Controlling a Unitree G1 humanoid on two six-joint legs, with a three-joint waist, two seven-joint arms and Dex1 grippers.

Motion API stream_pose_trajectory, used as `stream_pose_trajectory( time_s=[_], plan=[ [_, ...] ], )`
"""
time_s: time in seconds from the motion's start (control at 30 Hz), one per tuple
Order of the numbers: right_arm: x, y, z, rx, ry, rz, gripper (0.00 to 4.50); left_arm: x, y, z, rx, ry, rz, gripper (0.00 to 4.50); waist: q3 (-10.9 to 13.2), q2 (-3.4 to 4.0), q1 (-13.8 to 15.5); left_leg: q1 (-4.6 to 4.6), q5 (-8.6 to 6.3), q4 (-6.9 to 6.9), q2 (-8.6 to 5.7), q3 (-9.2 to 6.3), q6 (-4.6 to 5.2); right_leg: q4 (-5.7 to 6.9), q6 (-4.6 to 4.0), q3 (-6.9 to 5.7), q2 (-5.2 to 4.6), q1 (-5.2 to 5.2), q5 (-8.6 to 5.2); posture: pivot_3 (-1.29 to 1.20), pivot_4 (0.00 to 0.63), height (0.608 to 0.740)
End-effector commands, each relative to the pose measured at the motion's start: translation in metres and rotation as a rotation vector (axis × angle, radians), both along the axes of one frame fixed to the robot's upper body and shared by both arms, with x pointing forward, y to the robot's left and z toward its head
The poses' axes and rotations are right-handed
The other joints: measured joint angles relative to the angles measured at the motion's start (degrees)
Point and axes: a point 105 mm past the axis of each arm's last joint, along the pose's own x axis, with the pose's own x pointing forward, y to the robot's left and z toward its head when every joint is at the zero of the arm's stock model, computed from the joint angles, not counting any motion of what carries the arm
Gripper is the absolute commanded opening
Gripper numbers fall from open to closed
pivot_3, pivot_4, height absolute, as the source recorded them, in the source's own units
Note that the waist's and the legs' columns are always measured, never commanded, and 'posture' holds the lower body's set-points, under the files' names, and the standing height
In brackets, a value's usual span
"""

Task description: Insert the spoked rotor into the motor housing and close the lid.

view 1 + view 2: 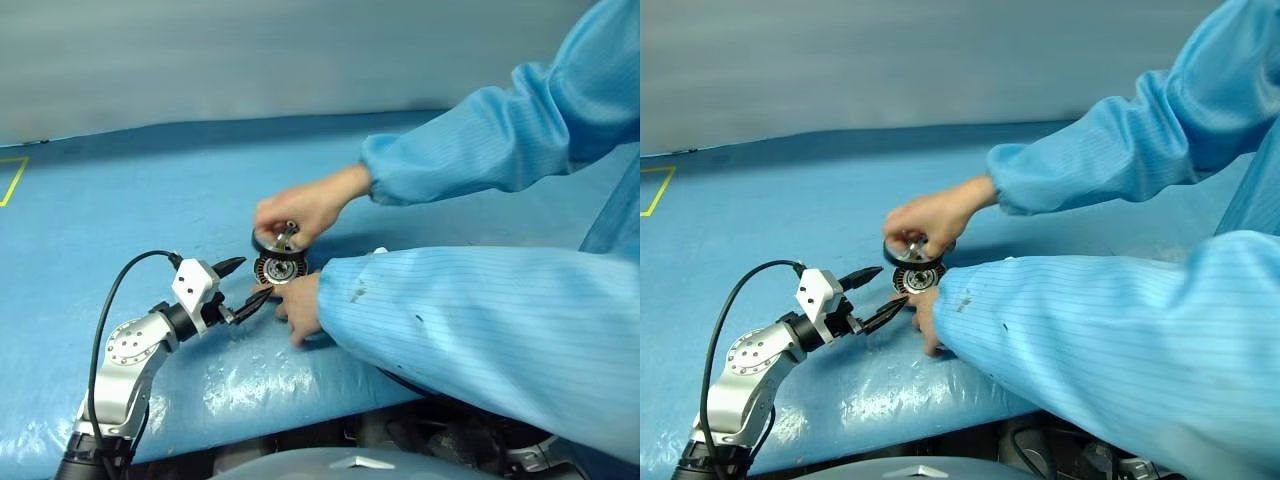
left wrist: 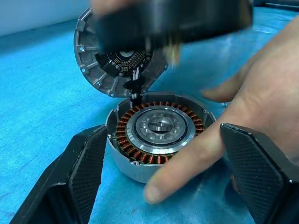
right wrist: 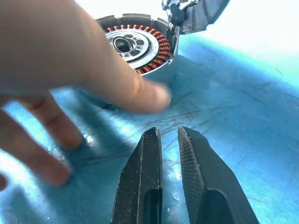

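**Person's hands work at the open motor housing**

The motor housing [image 2: 156, 137] sits on the blue counter [image 1: 120, 200], lid [image 2: 100, 63] tipped up on its hinge so the copper windings are exposed. One hand [image 1: 300, 305] steadies the case; the other [image 1: 300, 205] hovers above it. The left pincer [image 2: 163, 177] reaches in level, spread wide either side, gripping nothing. The right pincer [image 3: 169, 182] is nearly closed and empty.

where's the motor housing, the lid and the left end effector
motor housing [image 2: 159, 130], left wrist view, on the shiny centre inside the copper windings
lid [image 2: 88, 60], left wrist view, on its raised grey rim
left end effector [image 2: 173, 168], left wrist view, midway between its open black fingertips
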Motion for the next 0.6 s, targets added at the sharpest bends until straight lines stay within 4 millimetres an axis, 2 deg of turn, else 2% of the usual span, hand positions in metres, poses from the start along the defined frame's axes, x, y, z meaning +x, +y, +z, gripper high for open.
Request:
stream_pose_trajectory(
  time_s=[0.03,0.6],
  plan=[
    [0.0038,0.0009,0.0152,0.022,-0.061,0.000,0.67,0.0010,-0.0011,0.0078,-0.003,-0.040,-0.003,4.13,0.0,0.00,0.0,0.00,0.00,0.00,0.00,0.00,0.00,0.00,0.00,0.00,0.00,0.00,0.00,0.00,0.150,0.740],
    [0.0041,0.0015,0.0172,0.022,-0.066,0.003,0.67,0.0014,-0.0031,0.0073,-0.014,-0.041,-0.002,4.13,0.0,0.00,0.0,0.00,0.00,0.00,0.00,0.00,0.00,0.00,0.00,-0.01,0.00,0.00,0.00,0.00,0.150,0.740]
  ],
)
